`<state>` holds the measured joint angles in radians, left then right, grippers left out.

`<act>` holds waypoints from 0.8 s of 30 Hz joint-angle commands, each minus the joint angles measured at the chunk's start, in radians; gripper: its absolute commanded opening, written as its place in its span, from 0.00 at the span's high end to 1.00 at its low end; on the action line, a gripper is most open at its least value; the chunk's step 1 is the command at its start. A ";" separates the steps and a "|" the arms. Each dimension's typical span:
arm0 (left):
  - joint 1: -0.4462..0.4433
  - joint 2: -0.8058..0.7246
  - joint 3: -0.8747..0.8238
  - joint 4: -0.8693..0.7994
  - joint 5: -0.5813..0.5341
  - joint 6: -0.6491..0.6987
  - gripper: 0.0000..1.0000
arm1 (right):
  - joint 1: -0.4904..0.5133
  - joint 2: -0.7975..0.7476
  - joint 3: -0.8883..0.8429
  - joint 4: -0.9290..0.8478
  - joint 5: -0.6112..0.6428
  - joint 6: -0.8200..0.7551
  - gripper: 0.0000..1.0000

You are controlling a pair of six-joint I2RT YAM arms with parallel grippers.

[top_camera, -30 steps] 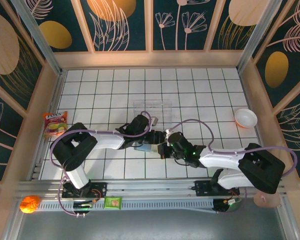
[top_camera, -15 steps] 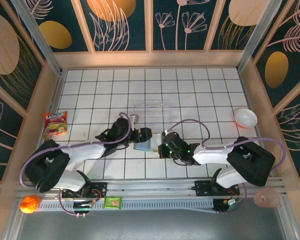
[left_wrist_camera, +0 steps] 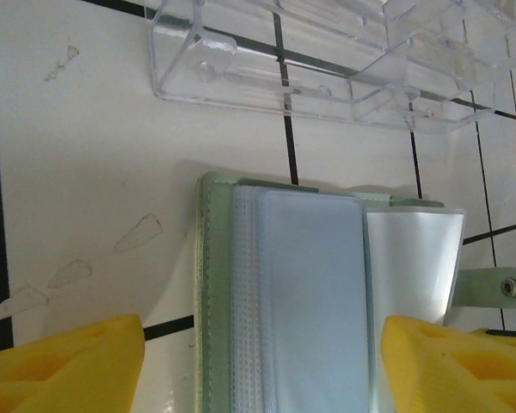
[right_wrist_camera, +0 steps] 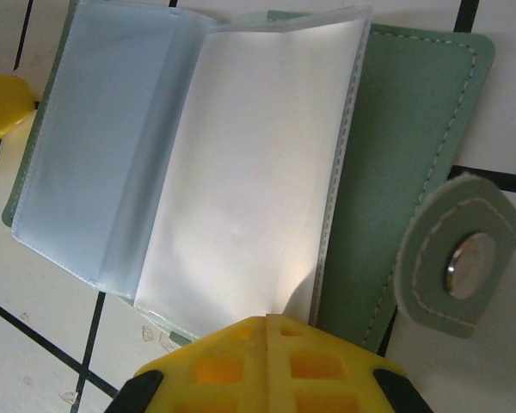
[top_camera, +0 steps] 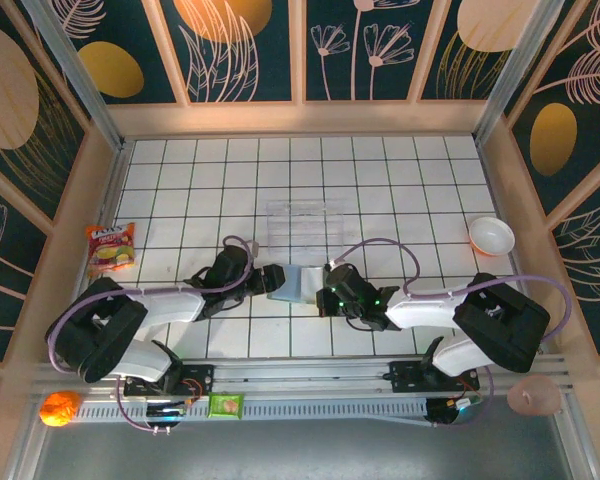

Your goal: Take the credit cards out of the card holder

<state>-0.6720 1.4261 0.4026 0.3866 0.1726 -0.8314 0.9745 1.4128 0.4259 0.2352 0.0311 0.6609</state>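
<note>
The card holder (top_camera: 292,284) lies open on the tiles, a grey-green wallet with a stitched edge (left_wrist_camera: 208,292) and a snap tab (right_wrist_camera: 454,258). Pale translucent plastic sleeves (right_wrist_camera: 241,163) lie fanned across its inside, bluish on one side (left_wrist_camera: 310,292) and whitish on the other. My left gripper (top_camera: 270,280) is open just left of the holder, and its yellow fingers (left_wrist_camera: 60,361) stand on either side of the holder without touching it. My right gripper (right_wrist_camera: 267,331) is shut, with its tip over the near edge of the whitish sleeve at the holder's right side (top_camera: 323,297).
A clear acrylic tray (top_camera: 305,222) stands just beyond the holder (left_wrist_camera: 327,52). A snack packet (top_camera: 110,248) lies at the left wall and a white bowl (top_camera: 491,236) at the right. Both arms stretch low across the front rows of tiles.
My left gripper has drawn back to the left off the holder and opened wider. The holder now lies spread open and uncovered. The right gripper has stayed shut at its right edge.
</note>
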 commanded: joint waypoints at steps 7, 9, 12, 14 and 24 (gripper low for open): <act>0.005 0.086 0.028 0.078 0.140 -0.006 0.40 | -0.008 0.029 0.010 -0.074 0.053 -0.003 1.00; 0.005 0.080 0.024 0.078 0.162 -0.015 0.45 | -0.008 0.030 0.010 -0.073 0.053 -0.002 1.00; 0.005 0.059 0.008 0.098 0.191 -0.037 0.48 | -0.009 0.030 0.010 -0.072 0.050 -0.003 1.00; 0.005 0.040 -0.006 0.119 0.205 -0.057 0.51 | -0.011 0.034 0.013 -0.072 0.050 -0.003 1.00; 0.005 -0.058 -0.047 0.103 0.165 -0.080 0.60 | -0.012 0.046 0.034 -0.077 0.041 -0.010 1.00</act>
<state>-0.6621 1.3911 0.3706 0.4683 0.3328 -0.8967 0.9722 1.4296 0.4484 0.2203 0.0334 0.6605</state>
